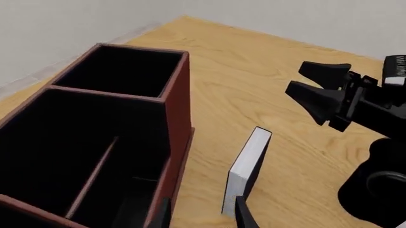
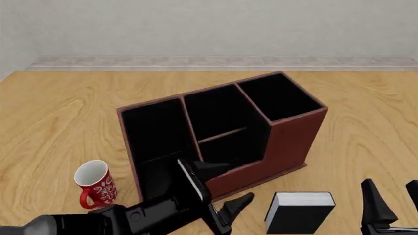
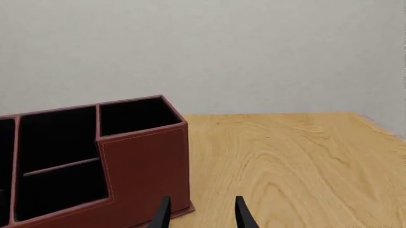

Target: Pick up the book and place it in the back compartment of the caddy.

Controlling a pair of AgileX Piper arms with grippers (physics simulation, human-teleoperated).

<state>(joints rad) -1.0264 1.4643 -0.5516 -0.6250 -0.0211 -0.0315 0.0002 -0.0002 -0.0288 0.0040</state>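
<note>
We see a light wooden table (image 2: 58, 112) filling most of the front view, with a pale wall across the top. The caddy (image 2: 287, 142), a large reddish-brown box with black insides, sits at the centre of the frame, angled so its right end points toward the upper right. Its stepped front wall drops low in the middle, and behind that low wall a cross divider sets off the back compartment (image 2: 216, 115) from a nearer cell. The left arm (image 2: 124, 218) enters from the lower left, and its left gripper (image 2: 219, 188) sits just in front of the caddy's low wall, fingers spread apart and holding nothing. The book (image 2: 299, 213), black with white pages, stands on the table at lower centre-right, just right of that gripper and apart from the caddy. The right gripper (image 2: 392, 196) pokes up at the lower right corner, fingers parted and empty. A white mug (image 2: 93, 183) with red pattern stands at lower left
</note>
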